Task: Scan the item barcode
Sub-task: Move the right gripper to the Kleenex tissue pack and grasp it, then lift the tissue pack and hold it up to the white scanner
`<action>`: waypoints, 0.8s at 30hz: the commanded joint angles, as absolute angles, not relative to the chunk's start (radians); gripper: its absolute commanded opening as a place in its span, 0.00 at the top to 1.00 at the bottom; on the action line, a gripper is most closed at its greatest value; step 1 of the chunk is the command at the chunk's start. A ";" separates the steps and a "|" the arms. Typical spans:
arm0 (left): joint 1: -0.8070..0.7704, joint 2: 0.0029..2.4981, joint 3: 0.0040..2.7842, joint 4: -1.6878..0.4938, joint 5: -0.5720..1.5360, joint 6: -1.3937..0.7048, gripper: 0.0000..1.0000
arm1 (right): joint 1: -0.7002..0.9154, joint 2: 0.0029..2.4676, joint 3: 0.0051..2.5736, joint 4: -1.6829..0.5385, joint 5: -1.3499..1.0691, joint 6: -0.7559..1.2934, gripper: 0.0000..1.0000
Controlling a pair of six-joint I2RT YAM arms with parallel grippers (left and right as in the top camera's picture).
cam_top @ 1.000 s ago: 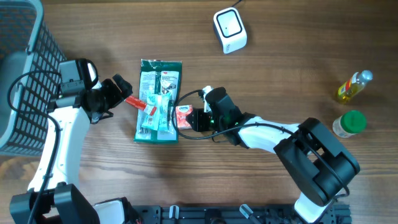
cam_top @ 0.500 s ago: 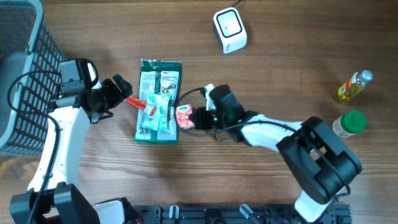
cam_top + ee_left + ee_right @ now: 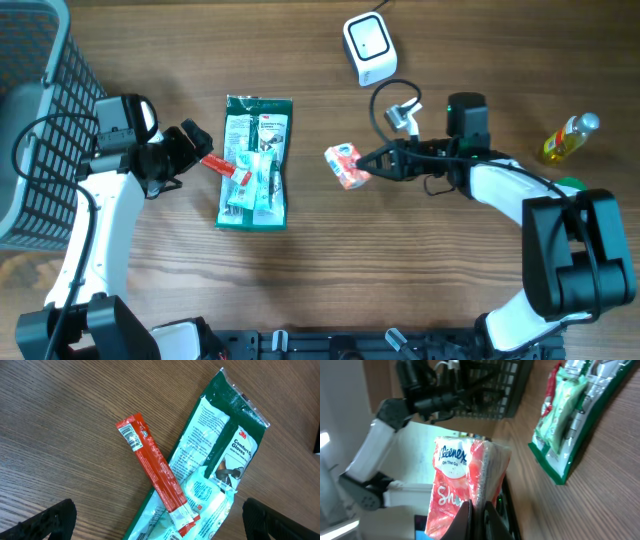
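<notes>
The right gripper [image 3: 366,168] is pressed together on one edge of the tissue pack [image 3: 344,166], a red and white soft pack printed "Kleenex On The Go". In the right wrist view the two fingers [image 3: 466,516] pinch the pack's lower seam, with the printed face turned to the left of that view. From overhead, the pack sits out past the fingertips over the wooden table [image 3: 300,290]. It is to the right of the green glove pack [image 3: 256,162] and apart from it. It is also nearer than the white scanner [image 3: 370,48], which stands at the far side of the table, and slightly left of it. The left gripper [image 3: 193,150] is spread wide and holds nothing. It is positioned at the left edge of the glove pack, over a red sachet stick [image 3: 155,472] that lies slantwise across that pack's left edge. A dark mesh basket [image 3: 40,120] occupies the far left. A yellow bottle [image 3: 570,138] and a green-capped jar [image 3: 565,195] stand at the right edge, well apart from the tissue pack.
</notes>
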State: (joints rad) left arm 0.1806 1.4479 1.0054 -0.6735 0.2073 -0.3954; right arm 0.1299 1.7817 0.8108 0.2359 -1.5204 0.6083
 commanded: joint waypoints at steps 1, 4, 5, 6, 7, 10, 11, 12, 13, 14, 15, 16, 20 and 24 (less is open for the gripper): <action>0.181 1.442 1.015 -0.671 0.212 -0.401 0.00 | 0.098 1.763 0.809 0.227 -1.624 0.599 0.96; 0.181 1.442 1.015 -0.671 0.212 -0.401 0.00 | 0.082 1.747 0.809 0.211 -1.625 0.636 0.96; 0.181 1.442 1.015 -0.671 0.212 -0.401 0.00 | 0.079 1.729 0.809 0.197 -1.625 0.636 0.96; 0.181 1.442 1.015 -0.671 0.212 -0.401 0.00 | 0.077 1.707 0.809 0.186 -1.625 0.636 0.96; 0.181 1.442 1.015 -0.671 0.212 -0.401 0.00 | 0.075 1.686 0.809 0.180 -1.625 0.636 0.96; 0.181 1.442 1.015 -0.671 0.212 -0.401 0.00 | 0.059 1.560 0.809 0.136 -1.625 0.635 0.96; 0.181 1.442 1.015 -0.671 0.212 -0.401 0.00 | 0.056 1.524 0.809 0.129 -1.625 0.635 0.96; 0.181 1.442 1.015 -0.671 0.212 -0.401 0.00 | 0.053 1.484 0.809 0.118 -1.625 0.636 0.96; 0.181 1.442 1.015 -0.671 0.212 -0.401 0.00 | 0.052 1.412 0.809 0.105 -1.625 0.637 0.96; 0.181 1.442 1.015 -0.671 0.212 -0.401 0.00 | 0.052 1.376 0.809 0.101 -1.625 0.647 0.96; 0.181 1.442 1.015 -0.671 0.212 -0.401 0.00 | 0.052 1.340 0.809 0.101 -1.625 0.662 0.96; 0.181 1.442 1.015 -0.671 0.212 -0.401 0.00 | 0.052 1.289 0.809 0.100 -1.624 0.682 0.96; 0.181 1.442 1.015 -0.671 0.212 -0.401 0.00 | 0.052 1.139 0.809 0.087 -1.624 0.722 0.96; 0.181 1.442 1.015 -0.671 0.212 -0.401 0.00 | 0.052 1.045 0.809 0.057 -1.624 0.743 0.96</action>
